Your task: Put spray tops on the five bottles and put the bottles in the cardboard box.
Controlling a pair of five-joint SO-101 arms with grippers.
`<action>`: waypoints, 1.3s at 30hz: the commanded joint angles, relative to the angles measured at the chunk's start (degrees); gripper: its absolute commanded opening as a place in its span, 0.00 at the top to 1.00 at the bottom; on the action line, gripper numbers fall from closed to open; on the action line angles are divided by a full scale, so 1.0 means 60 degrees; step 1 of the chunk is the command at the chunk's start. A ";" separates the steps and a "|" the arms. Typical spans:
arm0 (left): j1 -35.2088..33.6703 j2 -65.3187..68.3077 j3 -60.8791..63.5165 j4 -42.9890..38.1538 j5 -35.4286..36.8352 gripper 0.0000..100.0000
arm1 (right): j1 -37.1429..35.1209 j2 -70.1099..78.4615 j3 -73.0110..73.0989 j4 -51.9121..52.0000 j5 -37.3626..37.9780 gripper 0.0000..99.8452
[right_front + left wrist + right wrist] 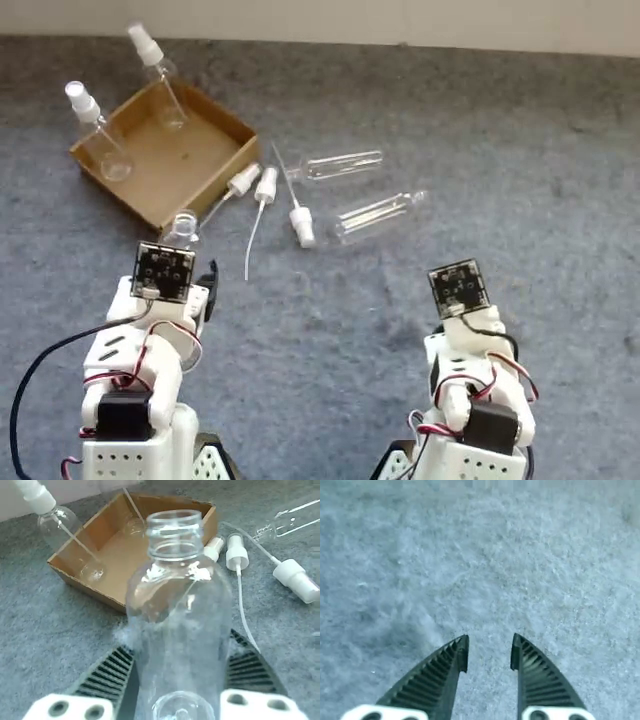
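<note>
My left gripper (180,680) is shut on an upright clear bottle (177,615) whose neck is open, with no top on it. It stands just in front of the cardboard box (215,170), where the held bottle (183,228) rises near the box's near corner. Two bottles with spray tops (100,130) (160,80) stand in the box. Two topless bottles (345,163) (385,212) lie on their sides to the right. Three loose spray tops (243,180) (266,185) (301,225) with dip tubes lie between box and bottles. My right gripper (489,647) hangs open over bare carpet.
Grey carpet (520,150) covers the whole work surface. The right arm (460,290) sits at the front right, well clear of the lying bottles. A pale wall edge runs along the far side.
</note>
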 commanded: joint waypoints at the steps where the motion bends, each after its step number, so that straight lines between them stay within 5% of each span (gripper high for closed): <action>1: -0.0374 -0.0110 0.0183 -0.0308 0.0278 0.91 | -0.0535 -0.0022 -0.1355 0.0125 0.0103 0.87; 8: -0.0447 -0.0110 0.0242 -0.0293 0.0278 0.91 | -0.0535 0.0652 -0.2806 0.0139 0.0073 0.87; 13: -0.0462 -0.0110 0.0242 -0.0264 0.0293 0.91 | -0.0725 0.2967 -0.4300 0.0051 -0.1099 0.87; 32: -0.1619 -0.0110 0.0242 -0.0278 0.0293 0.91 | -0.6059 1.0615 -0.9048 0.0037 -0.1421 0.86; 39: -0.1604 -0.0110 0.0447 -0.0293 0.0293 0.91 | -0.6908 1.3853 -1.1275 -0.0505 -0.1465 0.86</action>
